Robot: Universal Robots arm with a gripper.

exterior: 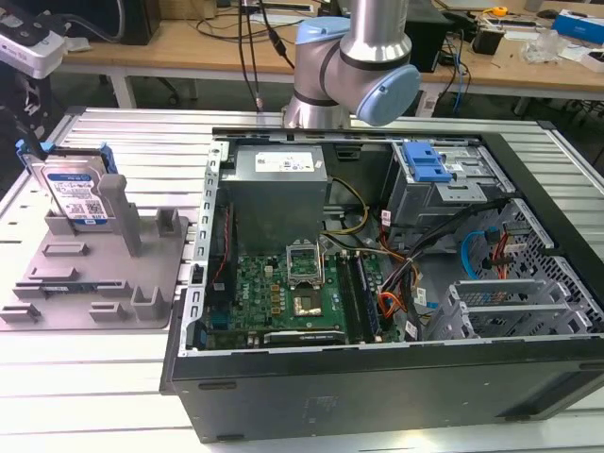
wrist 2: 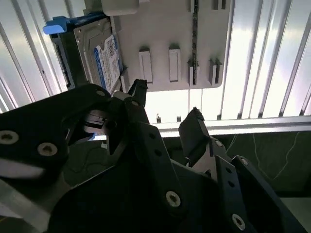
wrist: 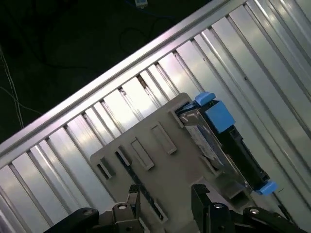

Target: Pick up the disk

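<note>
Gripper (wrist 2: 165, 109) spread, empty, apart from the fixture (exterior: 165, 269); disk (exterior: 80, 200) upright in that fixture, not yet grasped.

You have the disk (exterior: 77, 195) standing upright on its edge in the grey holder (exterior: 94, 278) on the worktop (exterior: 142, 142), at the exterior view's left. Its body is silver, with a blue-and-white label and blue rails along its edges.

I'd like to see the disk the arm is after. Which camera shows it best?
The exterior view: the disk stands upright in a grey rack, label facing the camera. The second wrist view shows part of it past the claw; the first wrist view shows it nearly edge-on.
</note>
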